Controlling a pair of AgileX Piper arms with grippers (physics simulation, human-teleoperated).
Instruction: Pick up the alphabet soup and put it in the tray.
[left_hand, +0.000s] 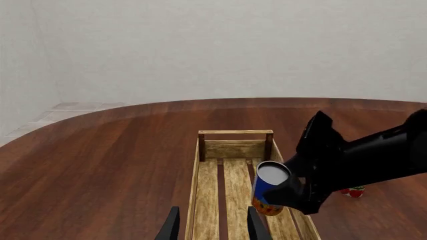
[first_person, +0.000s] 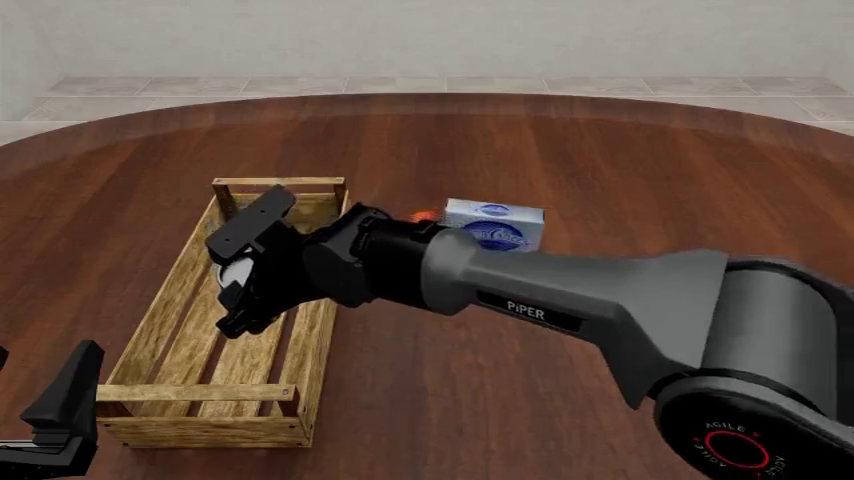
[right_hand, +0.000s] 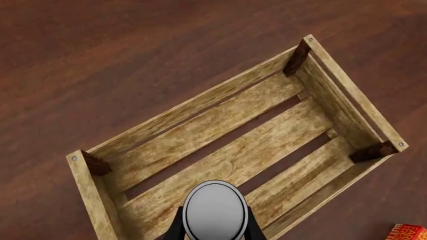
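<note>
Wood tray (first_person: 160, 330), 1 on the bench (first_person: 601, 160), w/ 1 alphabet soup (left_hand: 269, 187) hanging over its slats, clamped in the right tool (first_person: 240, 272). Left tool (left_hand: 210, 225) spread wide, holding nothing. 1 blue-white box (first_person: 497, 224) beside tray.

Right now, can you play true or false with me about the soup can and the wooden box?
1. The right gripper holds the alphabet soup. True.
2. The soup can is above the tray. True.
3. The tray already has cans lying in it. False: its slats are bare.
4. The left gripper is holding the soup. False: it is open and holds nothing.
5. A blue and white box sits on the table outside the tray. True.
</note>
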